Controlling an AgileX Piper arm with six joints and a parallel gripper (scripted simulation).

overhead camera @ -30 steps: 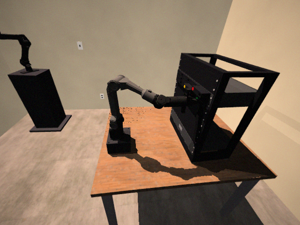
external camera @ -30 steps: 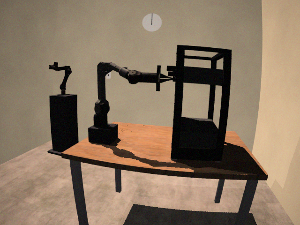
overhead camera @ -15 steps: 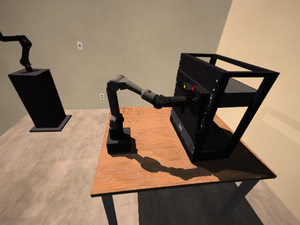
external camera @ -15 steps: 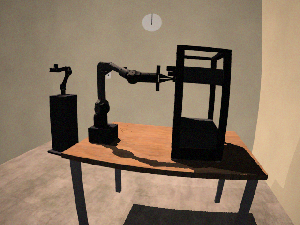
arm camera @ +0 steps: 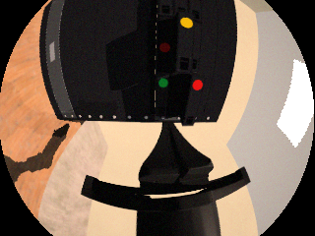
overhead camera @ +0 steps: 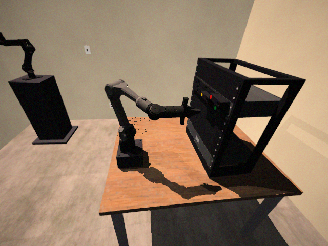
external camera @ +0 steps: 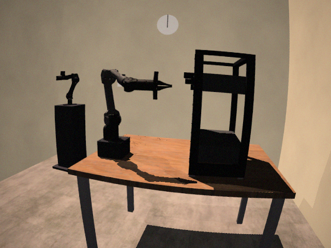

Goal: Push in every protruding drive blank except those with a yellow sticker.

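Note:
The black open-frame rack [overhead camera: 237, 119] stands on the right half of the wooden table, its front facing my arm. High on the front are drive blanks marked with a yellow sticker [overhead camera: 201, 94], a red one [overhead camera: 210, 97] and a green one [overhead camera: 214, 107]. In the side view, two blanks [external camera: 188, 77] stick out of the rack [external camera: 219, 114]. My gripper [external camera: 168, 85] is shut and empty, level with them, with a clear gap to them. In the wrist view, my gripper [arm camera: 166, 127] points below the green sticker [arm camera: 163, 82]; the yellow [arm camera: 187, 23] and two red stickers [arm camera: 197, 85] also show.
My arm's base [overhead camera: 129, 155] sits at the table's left side. A second arm on a black pedestal [overhead camera: 42, 108] stands on the floor to the left, off the table. The rack is near the table's right and front edges.

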